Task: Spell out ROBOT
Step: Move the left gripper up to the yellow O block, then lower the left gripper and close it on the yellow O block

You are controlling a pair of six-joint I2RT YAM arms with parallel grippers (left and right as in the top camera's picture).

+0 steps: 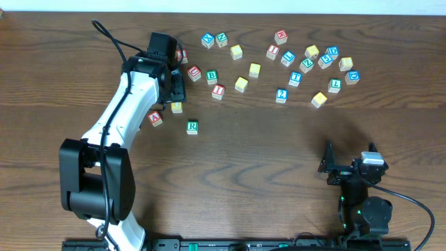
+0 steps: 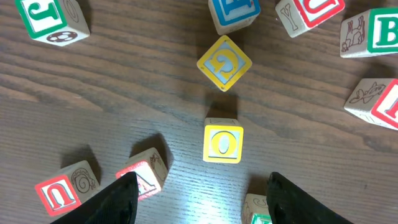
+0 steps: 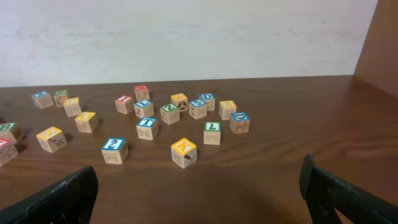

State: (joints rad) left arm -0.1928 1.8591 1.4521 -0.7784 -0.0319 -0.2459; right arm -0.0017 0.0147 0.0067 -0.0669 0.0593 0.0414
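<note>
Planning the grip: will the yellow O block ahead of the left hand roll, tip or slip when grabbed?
The O block looks like a stiff wooden cube, so it probably won't roll or deform. Resting flat on the table, it should slide rather than tip if nudged. Its flat sides should suit the open left hand, though smooth paint might slip.

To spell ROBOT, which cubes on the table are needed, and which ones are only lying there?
Needed:
R cube, O cube, B cube, T cube. I cannot pick out the second O.

Lying about:
A cube, I cube, U cube, L cube, K cube, among others.
</note>
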